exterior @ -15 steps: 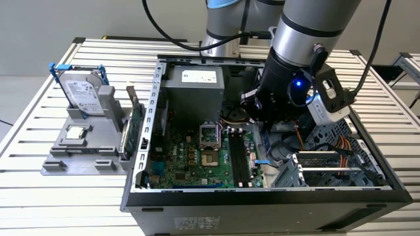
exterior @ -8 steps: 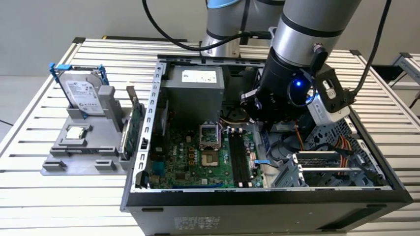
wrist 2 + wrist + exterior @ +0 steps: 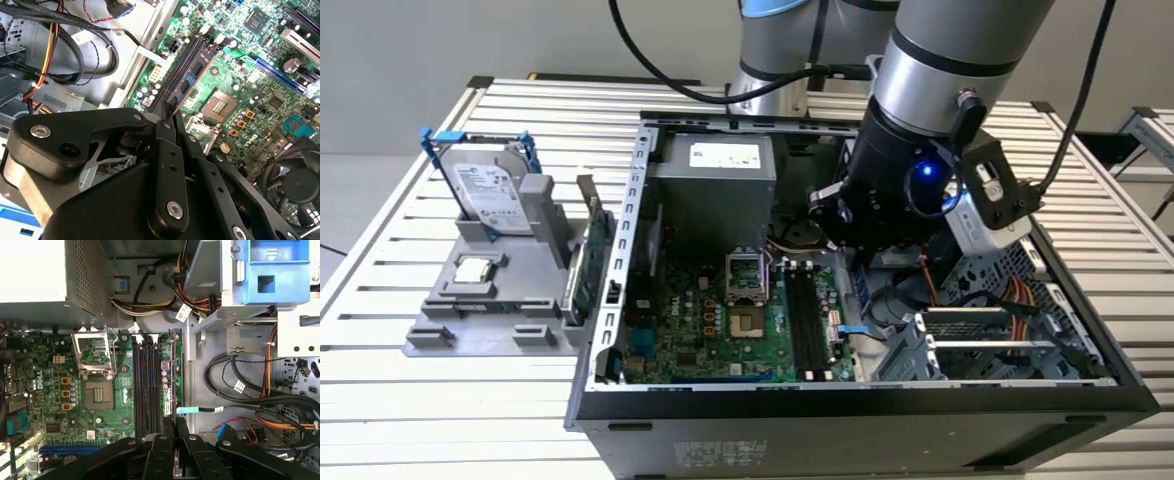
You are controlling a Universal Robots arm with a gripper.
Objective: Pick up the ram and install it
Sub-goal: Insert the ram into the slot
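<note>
Gripping the ram edgewise, the hand.

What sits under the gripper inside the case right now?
The ram hangs edge-on beside the memory slots, pinched by the gripper. Its near end is hidden.

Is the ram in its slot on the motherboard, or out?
Out: the ram hangs on edge beside the empty slots, gripper on its end.

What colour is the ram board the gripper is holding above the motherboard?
Blue, with small black chips; the ram shows best in the second wrist view.
</note>
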